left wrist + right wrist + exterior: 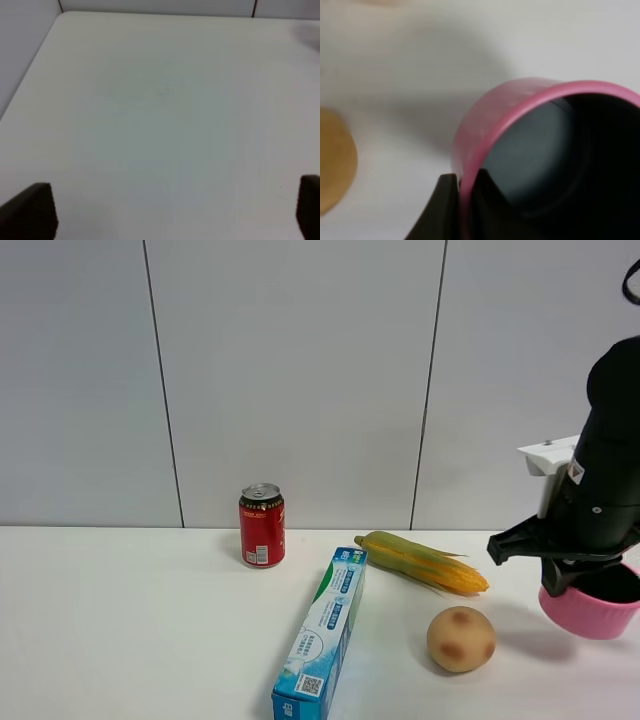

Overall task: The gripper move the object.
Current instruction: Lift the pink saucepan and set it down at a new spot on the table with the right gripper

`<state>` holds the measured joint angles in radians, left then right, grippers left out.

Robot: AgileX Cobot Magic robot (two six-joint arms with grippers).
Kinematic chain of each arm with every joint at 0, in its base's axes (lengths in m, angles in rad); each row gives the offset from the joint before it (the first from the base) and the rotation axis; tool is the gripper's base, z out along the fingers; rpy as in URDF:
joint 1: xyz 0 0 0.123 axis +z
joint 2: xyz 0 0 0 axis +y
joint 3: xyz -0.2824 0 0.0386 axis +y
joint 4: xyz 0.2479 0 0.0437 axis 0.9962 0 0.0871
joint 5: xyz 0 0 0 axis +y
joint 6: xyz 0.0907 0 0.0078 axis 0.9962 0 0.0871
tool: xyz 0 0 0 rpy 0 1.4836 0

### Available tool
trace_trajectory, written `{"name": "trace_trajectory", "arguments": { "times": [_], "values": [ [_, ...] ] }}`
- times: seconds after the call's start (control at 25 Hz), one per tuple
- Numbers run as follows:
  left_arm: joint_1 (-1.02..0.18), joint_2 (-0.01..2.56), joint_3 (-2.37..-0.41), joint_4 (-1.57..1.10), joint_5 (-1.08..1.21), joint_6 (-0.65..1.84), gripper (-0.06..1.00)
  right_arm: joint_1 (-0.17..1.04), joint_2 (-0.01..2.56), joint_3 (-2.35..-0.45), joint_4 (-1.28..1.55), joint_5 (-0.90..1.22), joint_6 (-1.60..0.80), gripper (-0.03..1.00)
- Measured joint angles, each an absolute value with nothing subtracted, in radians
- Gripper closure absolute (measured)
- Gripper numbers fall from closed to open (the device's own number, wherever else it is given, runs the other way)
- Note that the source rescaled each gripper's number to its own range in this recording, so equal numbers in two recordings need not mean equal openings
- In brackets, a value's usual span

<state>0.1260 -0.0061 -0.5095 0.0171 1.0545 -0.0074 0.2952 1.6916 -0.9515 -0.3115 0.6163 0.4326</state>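
The pink saucepan hangs at the far right of the exterior view, a little above the white table, with its shadow on the table to its left. My right gripper, black jaws on the thick black arm, is shut on the pan's near rim. In the right wrist view the two black fingers pinch the pink rim between them, one outside the wall and one inside, at the gripper. The pan's inside is dark and its handle is hidden. My left gripper is open and empty over bare table; it is out of the exterior view.
A red soda can stands at the back. A blue and white box lies in the middle. An ear of corn and a potato lie left of the pan. The potato also shows in the right wrist view.
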Motion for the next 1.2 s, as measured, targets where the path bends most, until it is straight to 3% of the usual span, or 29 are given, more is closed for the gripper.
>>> {"name": "trace_trajectory", "arguments": {
  "times": [0.6,1.2],
  "values": [
    [0.126,-0.006,-0.510,0.017,1.054,-0.007,-0.06,0.295,1.853,-1.064,-0.276,0.603,0.346,0.97],
    [0.126,-0.006,-0.510,0.017,1.054,-0.007,-0.06,0.295,1.856,-1.066,-0.175,0.629,-0.504,0.97]
  ]
}}
